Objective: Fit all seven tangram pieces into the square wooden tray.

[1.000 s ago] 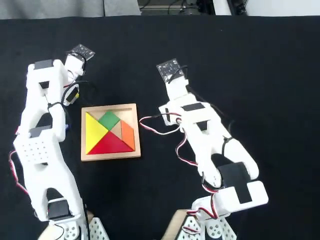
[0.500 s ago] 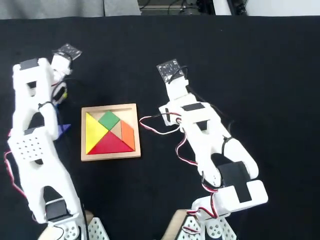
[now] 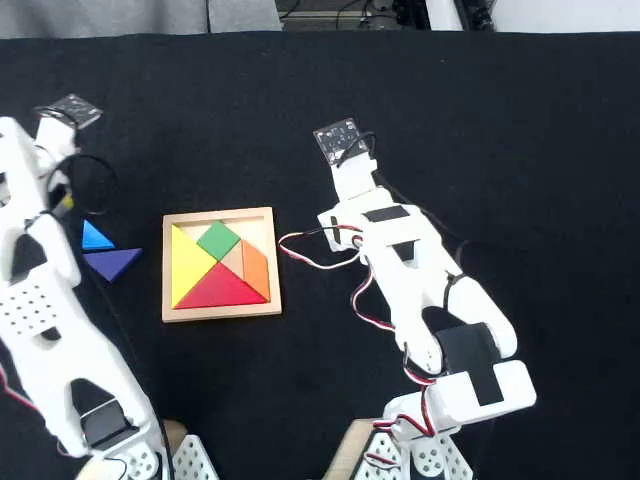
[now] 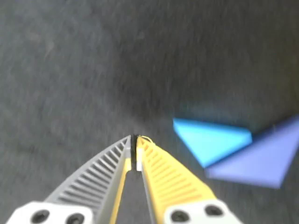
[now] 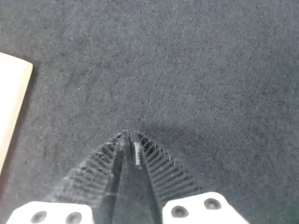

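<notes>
I'm reading the tray (image 3: 222,313) as partly filled, sitting on the desk (image 3: 500,150) btwn the two arms. Four coloured pcs are lying flat inside: yellow triangle (image 3: 186,265) on the left-arm side, red triangle (image 3: 222,291) along the near edge, green square (image 3: 218,240) toward the far edge, orange piece (image 3: 257,268) on the right-arm side. A pale patch (image 3: 232,262) is showing btwn green and orange; I can't tell if that's a wood-coloured pc or bare floor. The far corner on the right-arm side is looking bare.

Two pcs are lying outside, on the desk on the left-arm side of the tray: blue triangle (image 3: 95,237) and purple triangle (image 3: 113,262), apart from the tray and touching each other in the left wrist view.

Left fingers (image 4: 136,142) are pressing tip to tip w/ nothing btwn them, hanging over bare cloth just beside the blue triangle. Right fingers (image 5: 129,139) are likewise pinched together and carrying nothing, over bare cloth w/ a tray corner showing off to one side.

I'm judging this past halfway: at least the blue and purple pcs are needing a pick and a seat, prob. in that bare corner and the gaps round the green square. Seven-pc count isn't confirmable from here.
</notes>
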You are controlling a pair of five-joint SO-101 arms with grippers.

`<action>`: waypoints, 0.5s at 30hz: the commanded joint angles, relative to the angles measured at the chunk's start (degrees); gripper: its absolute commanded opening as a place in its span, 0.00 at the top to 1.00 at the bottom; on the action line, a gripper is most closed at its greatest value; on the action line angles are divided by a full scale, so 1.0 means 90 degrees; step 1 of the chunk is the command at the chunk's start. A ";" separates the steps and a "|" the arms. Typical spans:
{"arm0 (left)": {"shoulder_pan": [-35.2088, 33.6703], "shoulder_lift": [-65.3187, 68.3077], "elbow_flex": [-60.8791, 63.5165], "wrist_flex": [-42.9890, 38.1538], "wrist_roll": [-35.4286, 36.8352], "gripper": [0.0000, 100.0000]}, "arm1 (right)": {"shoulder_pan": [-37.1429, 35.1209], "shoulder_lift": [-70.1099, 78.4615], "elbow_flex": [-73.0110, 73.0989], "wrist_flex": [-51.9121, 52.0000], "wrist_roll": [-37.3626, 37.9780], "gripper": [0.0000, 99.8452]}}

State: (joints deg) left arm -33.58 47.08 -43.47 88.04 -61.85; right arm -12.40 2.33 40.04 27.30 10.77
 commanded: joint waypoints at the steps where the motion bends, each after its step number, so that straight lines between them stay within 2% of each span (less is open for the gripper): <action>1: 0.0005 -0.0586 -0.0718 0.0567 -0.0400 0.97 | 0.0117 -0.0054 -0.0347 0.0049 0.0000 0.99; 5: 0.0513 -0.0449 -0.0757 0.0557 0.0176 0.97 | 0.0117 -0.0054 -0.0337 0.0049 0.0000 0.99; 8: 0.0777 -0.0010 -0.0493 0.0322 0.0244 0.97 | 0.0117 -0.0054 -0.0337 0.0049 0.0000 0.99; 10: 0.0737 0.0254 -0.0425 0.0293 0.0186 0.97 | 0.0117 -0.0054 -0.0337 0.0049 0.0000 0.99; 15: 0.0103 0.0801 -0.0357 0.0332 -0.0293 0.97 | 0.0117 -0.0054 -0.0337 0.0049 0.0000 0.99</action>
State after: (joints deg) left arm -28.66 52.88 -46.64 91.03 -61.93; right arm -12.40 2.33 40.04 27.30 10.77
